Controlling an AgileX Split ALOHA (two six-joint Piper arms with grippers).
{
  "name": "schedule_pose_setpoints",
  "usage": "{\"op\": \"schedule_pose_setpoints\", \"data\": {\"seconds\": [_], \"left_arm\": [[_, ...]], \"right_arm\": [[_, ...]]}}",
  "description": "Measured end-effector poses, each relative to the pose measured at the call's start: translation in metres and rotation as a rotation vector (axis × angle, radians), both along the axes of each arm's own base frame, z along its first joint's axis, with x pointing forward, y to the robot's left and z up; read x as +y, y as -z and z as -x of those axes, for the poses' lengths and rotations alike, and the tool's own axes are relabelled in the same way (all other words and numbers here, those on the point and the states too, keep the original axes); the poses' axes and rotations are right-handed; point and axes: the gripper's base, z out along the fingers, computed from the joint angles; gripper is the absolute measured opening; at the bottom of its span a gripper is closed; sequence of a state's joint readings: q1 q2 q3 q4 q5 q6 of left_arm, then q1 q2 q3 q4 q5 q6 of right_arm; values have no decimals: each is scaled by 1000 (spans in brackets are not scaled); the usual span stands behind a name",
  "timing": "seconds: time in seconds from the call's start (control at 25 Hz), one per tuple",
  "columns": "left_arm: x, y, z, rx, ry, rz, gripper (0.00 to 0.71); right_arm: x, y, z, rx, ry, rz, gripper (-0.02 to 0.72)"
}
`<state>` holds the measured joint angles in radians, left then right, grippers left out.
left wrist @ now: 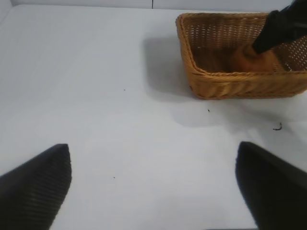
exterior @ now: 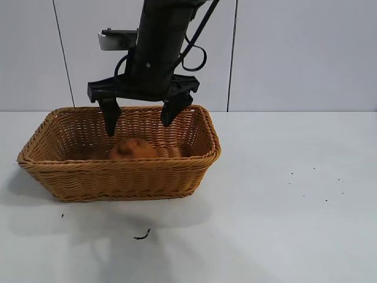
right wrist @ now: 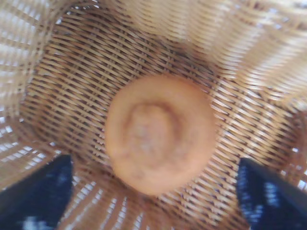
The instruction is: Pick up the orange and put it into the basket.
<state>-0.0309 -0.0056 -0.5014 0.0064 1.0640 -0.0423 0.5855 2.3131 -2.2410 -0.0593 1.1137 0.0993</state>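
1. Your work surface is a plain white table. It carries a small dark curled scrap at lower centre of the exterior view, in front of the basket, and a few dark specks at the right.
2. You have one large rectangular tan-brown wicker basket with a braided rim, at centre left of the exterior view.
3. You have one dull-orange, matte, roundish orange. It rests on the basket floor, near its middle, and nothing touches it.
4. Your right gripper hangs directly above the orange at rim height, fingers spread wide and empty.
5. Your left gripper hovers over bare table, well apart from the basket, fingers likewise spread wide and empty.
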Motion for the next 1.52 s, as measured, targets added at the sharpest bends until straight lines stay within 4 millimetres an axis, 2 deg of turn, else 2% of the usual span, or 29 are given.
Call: {"op": "schedule_pose_setpoints", "data": {"seconds": [0.2, 0.36, 0.4, 0.44, 0.6, 0.72, 0.88, 1.16, 1.32, 1.52], "left_arm": [[0, 0, 0, -1, 0, 0, 666], [0, 0, 0, -1, 0, 0, 666], [0, 0, 0, -1, 0, 0, 666], [0, 0, 0, -1, 0, 0, 666], [0, 0, 0, -1, 0, 0, 666], [0, 0, 0, -1, 0, 0, 666], [0, 0, 0, -1, 0, 0, 666], [0, 0, 0, -1, 0, 0, 666], [0, 0, 0, -1, 0, 0, 666], [0, 0, 0, -1, 0, 0, 666]], "right_arm": [[-64, -1, -32, 15, 130, 33, 694], [-128, 0, -55, 33, 254, 52, 694], [-128, 0, -55, 33, 254, 52, 694], [-160, 0, -63, 47, 321, 57, 694], [-215, 1, -71, 71, 432, 60, 694], [-244, 1, -73, 82, 490, 54, 694], [-259, 1, -74, 85, 521, 48, 694], [-260, -1, -61, 117, 519, 62, 694], [-261, 0, -30, 201, 514, 88, 694], [-263, 0, 22, 307, 510, 113, 694]]}}
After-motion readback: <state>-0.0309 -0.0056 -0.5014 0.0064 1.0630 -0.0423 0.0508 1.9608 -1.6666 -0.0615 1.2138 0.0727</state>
